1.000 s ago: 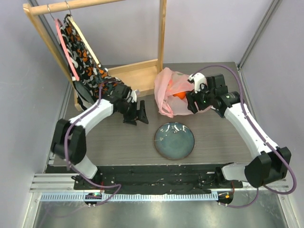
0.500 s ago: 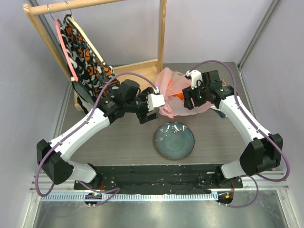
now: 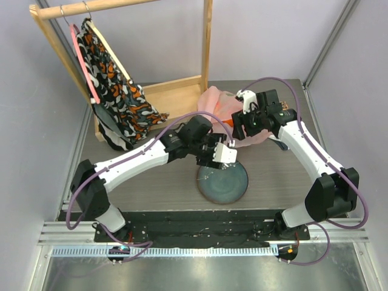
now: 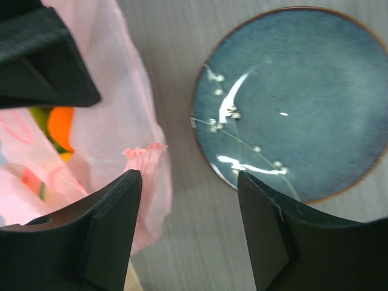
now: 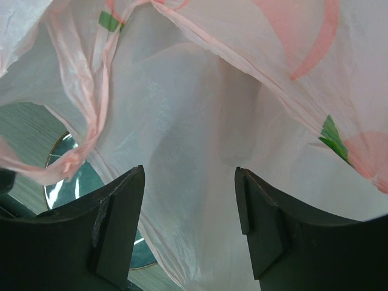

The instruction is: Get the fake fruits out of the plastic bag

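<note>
orange, green and yellow fruits vis. in bag, partly obscured

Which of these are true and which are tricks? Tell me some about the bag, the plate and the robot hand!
1. There is fruit on the plate. False: no fruit lies on it.
2. An orange fruit shows through the pink bag. True.
3. The left gripper is holding a fruit. False: its jaws are open with nothing between them.
4. A patterned cloth hangs on the wooden rack. True.
5. The pink bag sits on top of the plate. False: it lies beside the plate, on the table.
</note>
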You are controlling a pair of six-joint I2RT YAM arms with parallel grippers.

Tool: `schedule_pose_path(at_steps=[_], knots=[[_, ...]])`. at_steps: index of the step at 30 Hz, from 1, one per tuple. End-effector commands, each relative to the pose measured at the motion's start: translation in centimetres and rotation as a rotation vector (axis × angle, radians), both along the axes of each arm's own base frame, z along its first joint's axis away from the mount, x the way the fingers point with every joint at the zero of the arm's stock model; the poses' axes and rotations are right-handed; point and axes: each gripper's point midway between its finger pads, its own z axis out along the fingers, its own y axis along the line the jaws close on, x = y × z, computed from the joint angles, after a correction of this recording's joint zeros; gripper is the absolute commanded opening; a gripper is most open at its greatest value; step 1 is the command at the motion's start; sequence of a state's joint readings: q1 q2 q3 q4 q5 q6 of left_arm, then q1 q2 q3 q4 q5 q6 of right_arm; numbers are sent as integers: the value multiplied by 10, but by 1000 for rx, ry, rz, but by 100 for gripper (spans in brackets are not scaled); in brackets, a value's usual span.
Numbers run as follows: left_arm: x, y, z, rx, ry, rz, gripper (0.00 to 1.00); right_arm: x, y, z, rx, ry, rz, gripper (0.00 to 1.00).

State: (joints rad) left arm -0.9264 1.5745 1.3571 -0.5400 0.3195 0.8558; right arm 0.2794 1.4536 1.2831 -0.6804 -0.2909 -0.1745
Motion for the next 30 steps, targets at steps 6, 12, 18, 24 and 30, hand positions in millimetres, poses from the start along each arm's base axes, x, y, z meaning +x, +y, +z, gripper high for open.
schedule_pose_path(at_steps=[6, 12, 18, 24, 30], knots=[[56, -9, 31, 4, -175, 102, 46, 5, 10, 14, 68, -32, 4, 68], [80, 1, 47, -33, -129, 337, 0, 8, -10, 0, -7, -44, -102, 68], [114, 71, 84, -307, 312, 892, 0, -36, -19, -44, -41, 83, -94, 59], [85, 106, 97, -514, 615, 1033, 0, -78, 9, -60, 79, 203, 39, 52], [63, 103, 94, -609, 735, 1010, 0, -63, 9, -18, 56, 121, 63, 61]])
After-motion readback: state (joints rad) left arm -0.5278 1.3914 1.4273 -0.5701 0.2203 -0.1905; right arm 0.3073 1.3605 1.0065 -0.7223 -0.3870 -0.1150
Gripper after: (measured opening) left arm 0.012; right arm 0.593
